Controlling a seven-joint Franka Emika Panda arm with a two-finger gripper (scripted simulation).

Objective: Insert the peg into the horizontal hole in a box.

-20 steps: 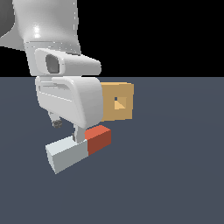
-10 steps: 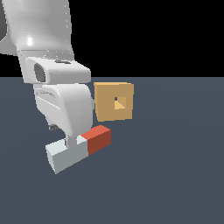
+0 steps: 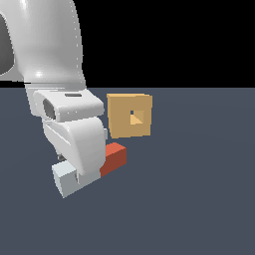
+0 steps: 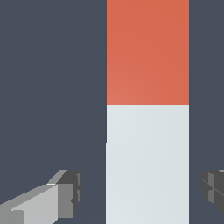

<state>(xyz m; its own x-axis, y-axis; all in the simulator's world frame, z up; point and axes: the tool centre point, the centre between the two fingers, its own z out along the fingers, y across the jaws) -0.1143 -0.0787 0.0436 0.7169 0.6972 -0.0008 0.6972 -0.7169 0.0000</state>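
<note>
In the wrist view the gripper (image 4: 141, 192) has its two dark, blocky fingertips (image 4: 70, 188) spread wide, one on each side of the peg (image 4: 148, 109), with a strip of floor showing between each pad and the bar, so nothing is pinched. The fingers straddle the pale grey-white half, just short of the line where it meets the red half.

The peg is a long, square-sectioned bar with flat matte faces and sharp edges. In the exterior view it lies flat on the floor (image 3: 199, 199), its pale end (image 3: 64, 179) nearest the camera and its red end (image 3: 115, 157) pointing toward the box (image 3: 119, 112) (the arm's smooth, glossy white casing hides the middle of the bar and the fingers there).

The box is a tan-orange, flat-faced square block standing just behind the red end. Its hole (image 3: 136, 117), small and square, is lighter orange inside.

The floor is a plain, untextured slate-blue plane; above its far edge everything is flat black.
</note>
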